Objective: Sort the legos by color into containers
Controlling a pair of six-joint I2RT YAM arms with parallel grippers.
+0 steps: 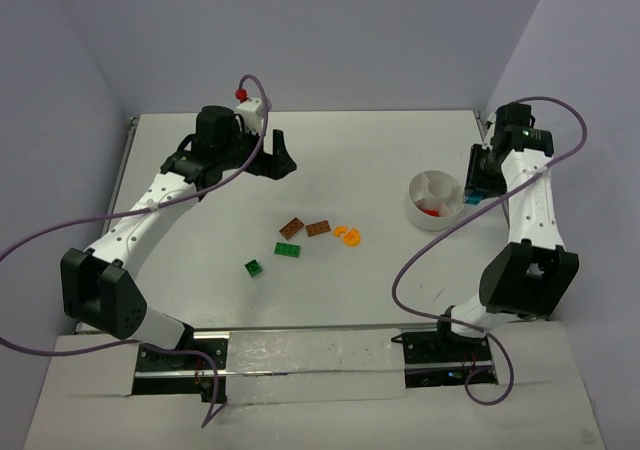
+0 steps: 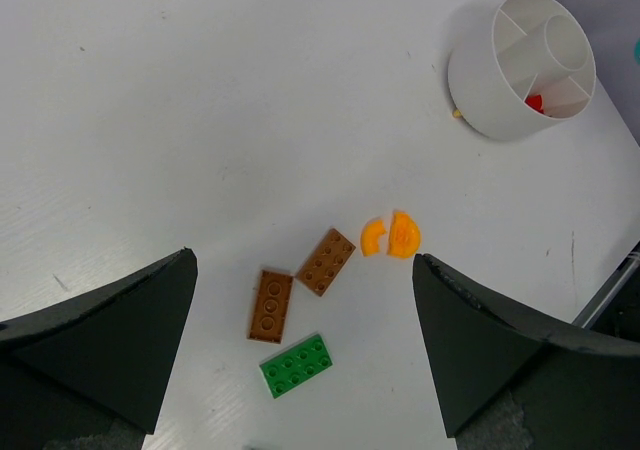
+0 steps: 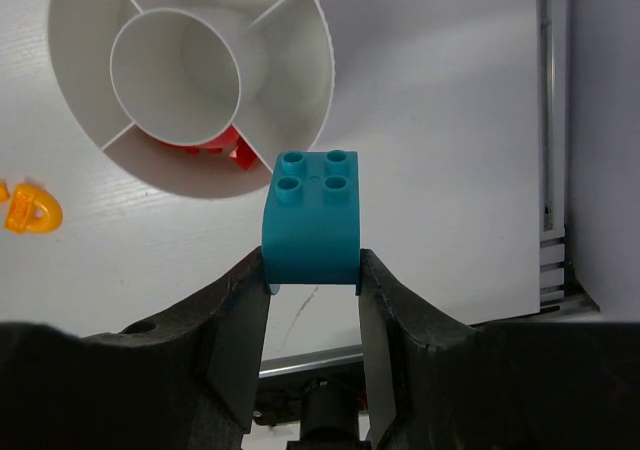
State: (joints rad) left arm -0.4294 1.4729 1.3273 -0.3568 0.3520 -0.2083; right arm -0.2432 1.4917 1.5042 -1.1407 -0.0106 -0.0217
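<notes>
My right gripper [image 3: 311, 260] is shut on a teal lego [image 3: 311, 220] with a curved back and studs on top. It hangs just outside the rim of the divided white bowl [image 3: 322, 60], on the bowl's right side in the top view [image 1: 430, 220]. A red lego [image 3: 215, 148] lies in one wedge compartment. On the table lie two brown plates [image 2: 324, 261] [image 2: 270, 305], a green plate [image 2: 296, 364], two orange curved pieces [image 2: 392, 236] and a small green brick [image 1: 254, 268]. My left gripper [image 2: 302, 258] is open, high above the plates.
The table's right edge and a metal rail [image 3: 548, 170] run close beside the bowl. Purple cables [image 1: 440, 245] loop from both arms over the table. The right arm's elbow [image 1: 525, 275] stands near the front right.
</notes>
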